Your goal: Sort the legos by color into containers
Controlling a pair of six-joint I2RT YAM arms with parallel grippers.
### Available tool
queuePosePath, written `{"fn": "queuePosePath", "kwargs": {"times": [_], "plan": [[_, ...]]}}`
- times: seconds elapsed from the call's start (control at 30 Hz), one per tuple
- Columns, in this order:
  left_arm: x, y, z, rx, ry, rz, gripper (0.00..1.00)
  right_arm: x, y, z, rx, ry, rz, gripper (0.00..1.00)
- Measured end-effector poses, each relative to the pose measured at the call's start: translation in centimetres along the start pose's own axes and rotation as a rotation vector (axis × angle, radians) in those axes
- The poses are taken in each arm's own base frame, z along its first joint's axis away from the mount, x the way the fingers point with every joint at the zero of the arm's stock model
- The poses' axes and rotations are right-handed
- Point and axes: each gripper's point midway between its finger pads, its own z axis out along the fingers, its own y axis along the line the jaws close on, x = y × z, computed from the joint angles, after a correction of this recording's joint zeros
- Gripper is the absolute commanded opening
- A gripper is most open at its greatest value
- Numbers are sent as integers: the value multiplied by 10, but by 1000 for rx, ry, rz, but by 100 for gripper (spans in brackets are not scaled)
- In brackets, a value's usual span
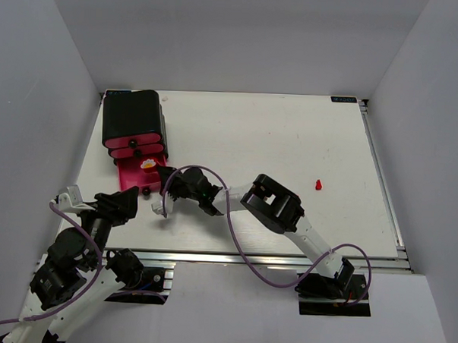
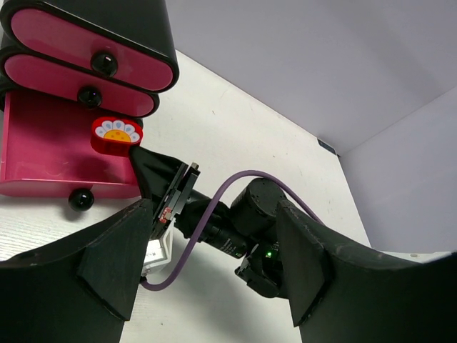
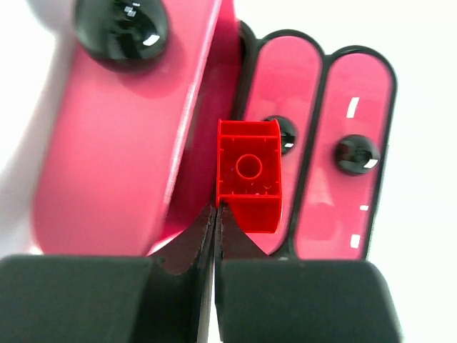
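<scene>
The containers are three pink drawers in a black housing at the far left. The bottom drawer is pulled out; the two upper drawers are pushed in. My right gripper is shut, pinching one thin wall of a red lego at its fingertips. This lego has a flower print on top and hangs over the open drawer. My left gripper is open and holds nothing, just in front of the drawer and beside the right arm. Another red lego lies on the table to the right.
The right arm and its purple cable stretch across the near middle of the table. The white table's metal rails run along its right edge and its near edge. Grey walls enclose the space.
</scene>
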Motion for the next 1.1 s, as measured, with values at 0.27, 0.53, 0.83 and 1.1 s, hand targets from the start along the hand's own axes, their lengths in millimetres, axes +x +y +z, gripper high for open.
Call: {"fn": "queuePosePath", "kwargs": {"times": [0.27,0.53,0.83,1.1], "plan": [[0,0,0,-1,1,1,80,-2,-24,-1,85,-9,-85,0],[1,1,0,-3,4,1,80,-5,-31,-1,113,-27,-117,0],[1,1,0,-7,2,-3,79,-5,-28,-1,92,-22,-161,59],[1,2,0,-8,2,-3,80,-6,-23,-8,63,-25,-159,55]]}}
